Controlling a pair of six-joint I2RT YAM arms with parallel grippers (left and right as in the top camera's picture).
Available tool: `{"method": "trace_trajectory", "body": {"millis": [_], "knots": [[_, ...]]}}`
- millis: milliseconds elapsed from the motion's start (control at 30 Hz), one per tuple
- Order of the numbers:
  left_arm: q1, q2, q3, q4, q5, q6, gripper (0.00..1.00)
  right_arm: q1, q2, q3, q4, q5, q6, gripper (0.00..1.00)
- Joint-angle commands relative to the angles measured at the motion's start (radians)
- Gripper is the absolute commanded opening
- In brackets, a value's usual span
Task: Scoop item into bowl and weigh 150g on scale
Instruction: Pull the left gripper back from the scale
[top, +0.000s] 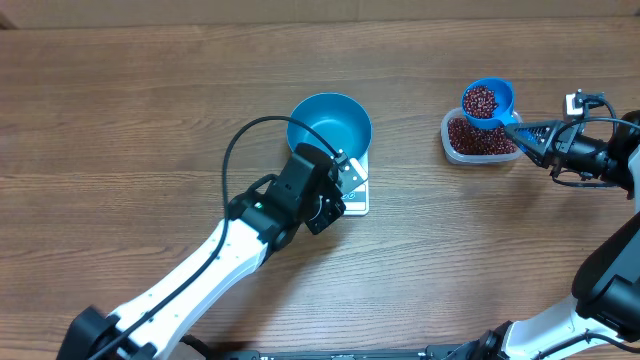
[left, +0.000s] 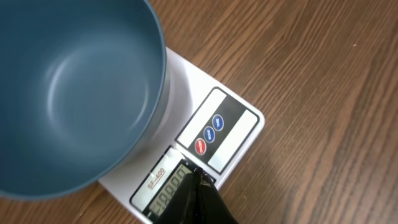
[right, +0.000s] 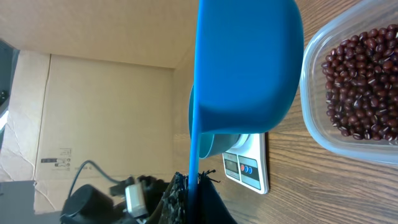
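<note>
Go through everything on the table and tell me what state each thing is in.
Scale: on, digits showing.
Blue bowl: empty, upright on the scale.
Scoop: loaded with beans, raised.
Clear tub: open, holding beans.
Left gripper: shut, tip at the scale's display.
Right gripper: shut on the scoop's handle.

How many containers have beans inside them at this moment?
2: the blue scoop, held by the right pincer, and the clear tub beneath it. The blue bowl on the scale is empty.
</note>
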Motion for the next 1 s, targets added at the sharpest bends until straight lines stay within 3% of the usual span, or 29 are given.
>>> {"method": "trace_trajectory", "body": {"millis": [0, 300, 633, 667, 767, 833, 867, 967], "knots": [[0.003, -0.080, 0.018, -0.019, 0.014, 0.007, 0.04, -0.003, 0.004, -0.006, 0.005, -0.019, -0.019, 0.04], [0.003, -0.222, 0.018, -0.114, 0.014, 0.007, 0.04, -0.003, 0.004, -0.006, 0.008, -0.019, -0.019, 0.04], [0.005, -0.239, 0.018, -0.127, 0.006, 0.000, 0.04, -0.003, 0.004, -0.006, 0.008, -0.019, -0.018, 0.04], [0.005, -0.239, 0.018, -0.129, 0.006, 0.000, 0.09, -0.003, 0.004, -0.006, 0.008, -0.019, -0.018, 0.04], [0.005, -0.239, 0.018, -0.134, 0.006, 0.000, 0.59, -0.003, 0.004, -0.006, 0.008, -0.019, -0.018, 0.04], [0.005, -0.239, 0.018, -0.135, 0.005, -0.005, 0.80, -0.003, 0.004, -0.006, 0.008, -0.019, -0.019, 0.04], [0.005, -0.239, 0.018, -0.135, 0.003, -0.006, 1.00, -0.003, 0.004, -0.006, 0.008, -0.019, -0.018, 0.04], [0.005, -0.239, 0.018, -0.139, 0.002, -0.018, 0.99, -0.003, 0.004, -0.006, 0.007, -0.019, -0.018, 0.04]]}}
